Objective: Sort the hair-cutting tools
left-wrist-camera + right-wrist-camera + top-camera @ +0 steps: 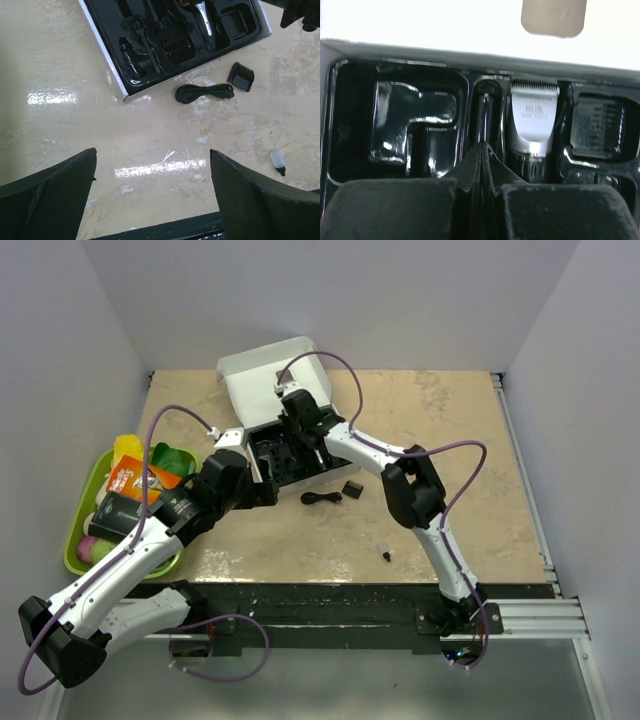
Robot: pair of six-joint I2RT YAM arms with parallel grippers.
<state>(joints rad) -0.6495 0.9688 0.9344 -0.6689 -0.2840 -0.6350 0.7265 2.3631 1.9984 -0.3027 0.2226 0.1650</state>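
left gripper (152, 200) held wide open, empty | right gripper (482, 147) pressed closed just beside clipper (534, 117) | cord (204, 92) laid near-side of box (265, 380)

Glossy black plastic insert (395, 125), smooth silver metal blade (534, 120), shiny stone-look table (150, 135).
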